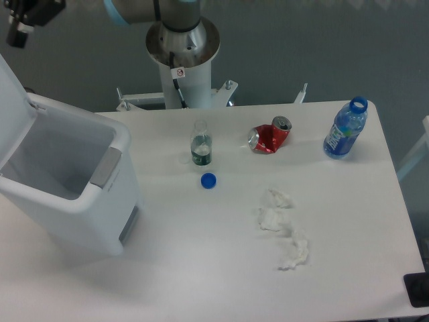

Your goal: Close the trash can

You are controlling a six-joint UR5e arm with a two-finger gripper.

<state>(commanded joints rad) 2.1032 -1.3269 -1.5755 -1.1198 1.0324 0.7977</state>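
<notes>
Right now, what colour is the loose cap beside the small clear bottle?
Blue cap, seen in the fixed camera view, lying on the white table.

White trash can [80,201], lid open

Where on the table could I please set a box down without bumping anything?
The front strip below the tissues, from the trash can across, is bare, as is the patch between the tissues and the blue bottle. It is crowded around the small bottle, cap and can.
</notes>
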